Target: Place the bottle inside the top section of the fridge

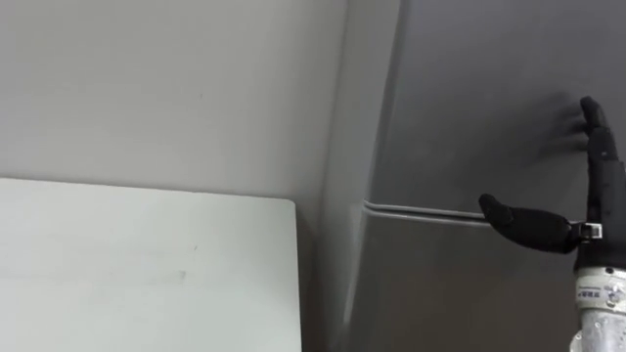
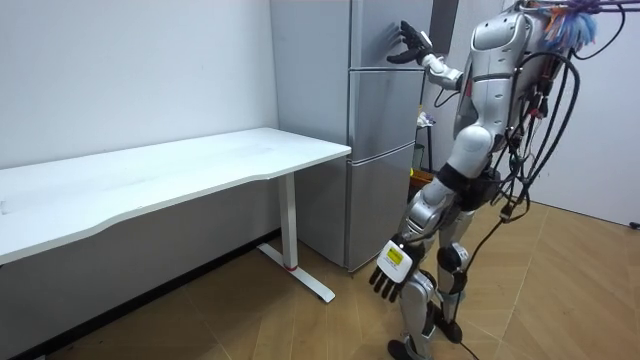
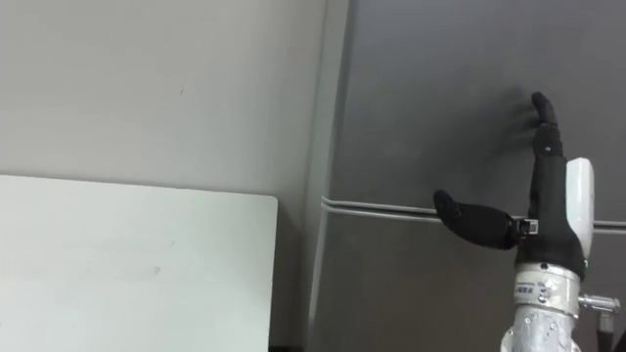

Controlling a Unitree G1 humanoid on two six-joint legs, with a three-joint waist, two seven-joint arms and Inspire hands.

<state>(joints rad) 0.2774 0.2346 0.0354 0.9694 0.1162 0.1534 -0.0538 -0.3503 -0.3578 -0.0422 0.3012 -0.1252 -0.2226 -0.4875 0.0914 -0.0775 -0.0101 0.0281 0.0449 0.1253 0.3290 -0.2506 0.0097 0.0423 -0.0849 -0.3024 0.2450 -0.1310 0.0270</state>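
Note:
The grey fridge (image 2: 375,150) stands right in front of me, all three doors closed. My right hand (image 1: 597,166) is raised against the upper door (image 1: 469,98), just above the seam (image 1: 421,210) between the top two doors. Its fingers are slightly bent and edge-on to the door, the thumb sticks out to the left, and it holds nothing. In the room view this right hand (image 2: 410,45) is up at the door's right edge. My left hand (image 2: 390,268) hangs by my thigh with relaxed fingers and nothing in it.
A white desk (image 1: 147,264) stands against the wall at my left, its corner close to the fridge's side. In the room view the desk (image 2: 180,170) runs along the wall on a white leg, over wooden floor (image 2: 560,300).

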